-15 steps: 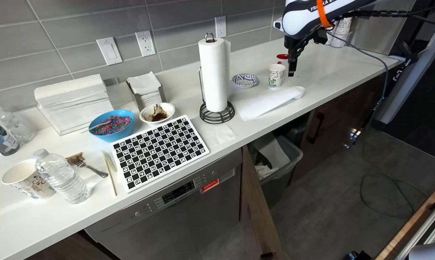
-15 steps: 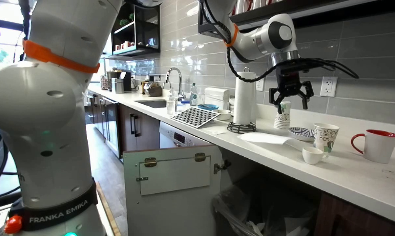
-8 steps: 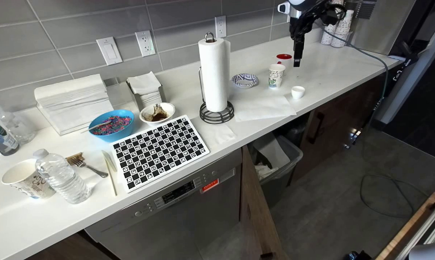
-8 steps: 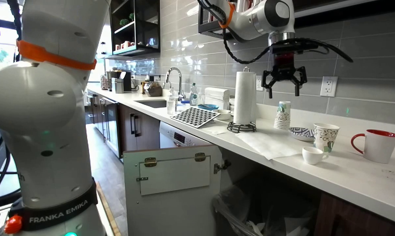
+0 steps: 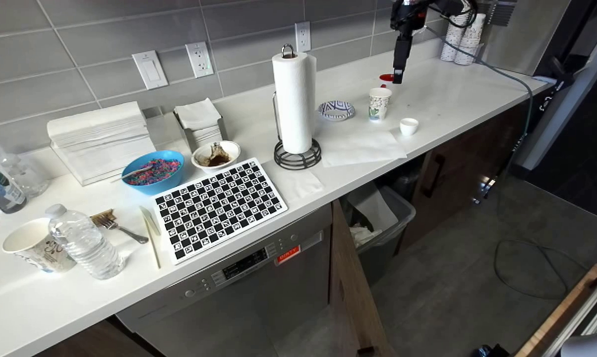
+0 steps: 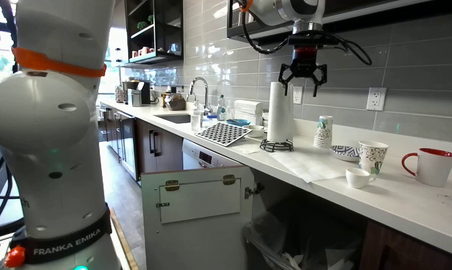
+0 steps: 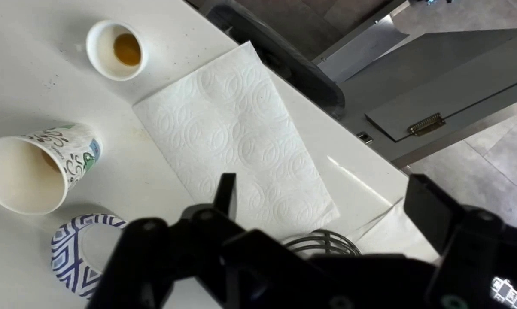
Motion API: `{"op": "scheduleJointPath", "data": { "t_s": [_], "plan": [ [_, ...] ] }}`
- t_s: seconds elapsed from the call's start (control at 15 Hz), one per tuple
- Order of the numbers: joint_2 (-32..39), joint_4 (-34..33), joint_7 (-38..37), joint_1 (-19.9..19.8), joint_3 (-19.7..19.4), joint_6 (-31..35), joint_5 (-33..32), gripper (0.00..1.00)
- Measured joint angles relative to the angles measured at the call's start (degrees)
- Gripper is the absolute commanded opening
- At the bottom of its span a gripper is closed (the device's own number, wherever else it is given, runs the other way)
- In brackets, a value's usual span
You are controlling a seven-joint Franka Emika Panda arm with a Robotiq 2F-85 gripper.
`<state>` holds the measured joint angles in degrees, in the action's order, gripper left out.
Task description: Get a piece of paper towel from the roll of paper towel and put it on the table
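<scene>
The piece of paper towel lies nearly flat on the white table, beside the holder base. In an exterior view its edge reaches the counter's front edge; the wrist view shows the whole embossed sheet, apart from my fingers. The roll of paper towel stands upright on its dark wire holder, also in an exterior view; only part of the base shows in the wrist view. My gripper is open and empty, high above the counter; its fingers are wide apart in the wrist view.
A small white cup with brown liquid, a patterned paper cup and a patterned bowl stand near the sheet. A red-rimmed mug is farther along. Below, a cabinet door hangs open by a bin.
The sheet's raised end has dropped and now lies flat, uncovering the small cup. My open gripper has risen and, in an exterior view, moved toward the roll.
</scene>
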<state>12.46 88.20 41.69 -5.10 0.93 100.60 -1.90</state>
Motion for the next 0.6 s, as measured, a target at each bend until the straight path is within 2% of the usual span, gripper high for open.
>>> {"op": "scheduleJointPath", "data": {
  "t_s": [0.6],
  "plan": [
    [-1.84, 0.38, -4.24, 1.87, 0.77, 0.00, 0.25, 1.00]
  ]
}}
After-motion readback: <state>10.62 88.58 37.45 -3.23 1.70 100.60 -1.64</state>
